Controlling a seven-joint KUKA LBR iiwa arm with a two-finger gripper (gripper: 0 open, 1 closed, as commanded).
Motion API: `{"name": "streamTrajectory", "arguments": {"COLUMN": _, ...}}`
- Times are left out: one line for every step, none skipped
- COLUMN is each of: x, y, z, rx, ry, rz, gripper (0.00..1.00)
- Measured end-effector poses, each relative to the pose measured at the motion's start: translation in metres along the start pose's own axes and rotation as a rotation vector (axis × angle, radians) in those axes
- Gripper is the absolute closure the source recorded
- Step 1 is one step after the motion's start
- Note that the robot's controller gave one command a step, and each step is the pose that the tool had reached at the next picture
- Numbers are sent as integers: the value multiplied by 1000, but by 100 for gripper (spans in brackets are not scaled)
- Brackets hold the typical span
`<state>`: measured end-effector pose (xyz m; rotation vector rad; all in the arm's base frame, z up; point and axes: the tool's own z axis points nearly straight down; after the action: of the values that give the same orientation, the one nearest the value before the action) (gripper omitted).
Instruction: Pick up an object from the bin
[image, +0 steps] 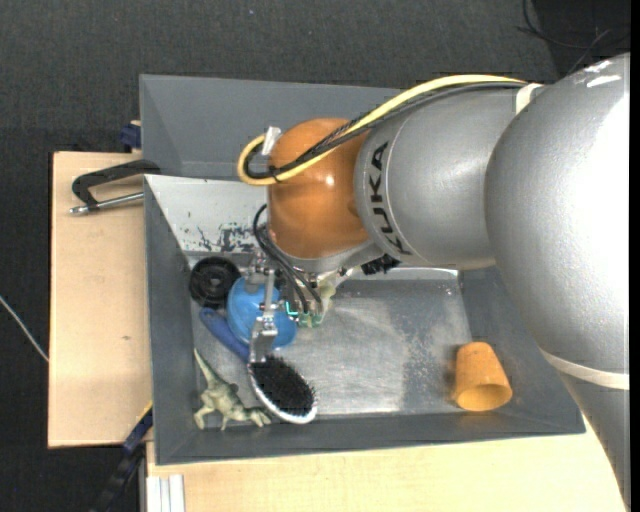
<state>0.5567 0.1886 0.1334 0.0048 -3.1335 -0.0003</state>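
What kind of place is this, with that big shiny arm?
Probably a robot test lab: a big silver KUKA robot arm reaches into a grey metal bin holding odd bits like a black oval hairbrush and an orange cone-shaped cup.

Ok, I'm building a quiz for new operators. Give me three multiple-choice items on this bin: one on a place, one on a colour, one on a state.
1. Where in the bin does the orange cup lie?
A) at the right end, alone
B) at the left end, in the heap
C) on the rim

2. What colour is the round thing under the gripper?
A) red
B) blue
C) green

3. How does the brush lie?
A) bristles up
B) bristles down
C) standing on end

Key:
1. A, the cup sits apart from the rest, near the right wall.
2. B, blue shows beside the gripper.
3. A, the dark bristles face the camera.
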Motion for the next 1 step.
{"name": "streamTrajectory", "arguments": {"x": 31, "y": -33, "z": 59, "rx": -12, "ry": -21, "rz": 116, "gripper": 0}}
